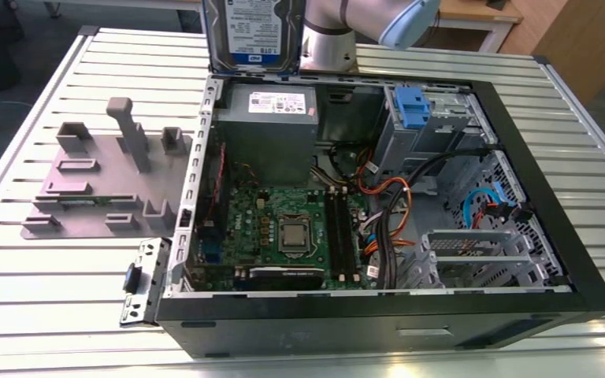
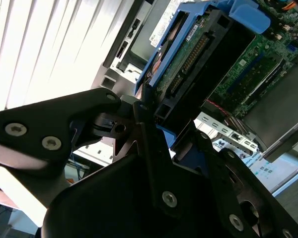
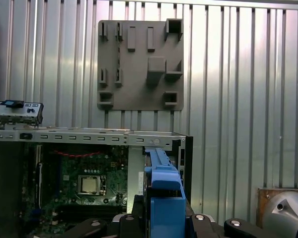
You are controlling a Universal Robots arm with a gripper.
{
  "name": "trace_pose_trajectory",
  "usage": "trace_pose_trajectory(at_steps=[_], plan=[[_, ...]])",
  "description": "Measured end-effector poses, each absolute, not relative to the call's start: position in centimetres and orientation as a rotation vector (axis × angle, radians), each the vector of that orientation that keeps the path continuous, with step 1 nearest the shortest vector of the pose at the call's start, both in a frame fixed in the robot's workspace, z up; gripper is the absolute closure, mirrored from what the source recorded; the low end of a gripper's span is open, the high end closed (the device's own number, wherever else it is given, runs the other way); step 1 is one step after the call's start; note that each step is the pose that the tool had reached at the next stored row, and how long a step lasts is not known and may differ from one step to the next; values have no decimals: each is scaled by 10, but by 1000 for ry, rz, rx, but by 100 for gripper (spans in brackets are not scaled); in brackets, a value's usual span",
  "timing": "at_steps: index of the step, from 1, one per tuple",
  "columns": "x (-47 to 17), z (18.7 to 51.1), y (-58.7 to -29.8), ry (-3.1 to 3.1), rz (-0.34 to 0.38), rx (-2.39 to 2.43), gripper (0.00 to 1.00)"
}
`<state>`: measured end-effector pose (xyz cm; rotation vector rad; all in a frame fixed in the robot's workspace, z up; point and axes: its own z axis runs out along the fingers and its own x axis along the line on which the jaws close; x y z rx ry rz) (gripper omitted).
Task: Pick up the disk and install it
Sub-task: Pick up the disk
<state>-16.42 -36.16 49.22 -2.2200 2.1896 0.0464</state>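
**Aloft: the disk clamped above the open computer case**

Exterior view. The disk (image 1: 252, 35) hangs upright, label facing the camera, just over the far wall of the open computer case (image 1: 554, 260) and beside the arm (image 1: 350, 27). The case lies on its side on a slatted metal table (image 1: 29, 315), with its motherboard (image 1: 281, 228) exposed and a blue bracket (image 1: 413, 106) in the far bay. A grey stand (image 1: 113, 181) with upright posts sits on the table at the exterior view's left of the case, just beside it.

Second wrist view. The gripper (image 2: 164, 124) has its jaws pinching one end of the disk (image 2: 198, 64), whose circuit-board side and connector show inside the blue frame. The motherboard (image 2: 253, 59) lies beyond it.

First wrist view. The disk (image 3: 163, 188) appears edge-on, its blue frame rising from the gripper (image 3: 161, 220). Beyond it are the case's wall (image 3: 89, 136), the motherboard (image 3: 89, 184) and the stand (image 3: 139, 64) on the table (image 3: 238, 99).
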Motion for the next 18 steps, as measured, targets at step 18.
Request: trace_pose_trajectory(at_steps=[18], plan=[[-164, 492, -366, 2190, 46, -2220, 64]])
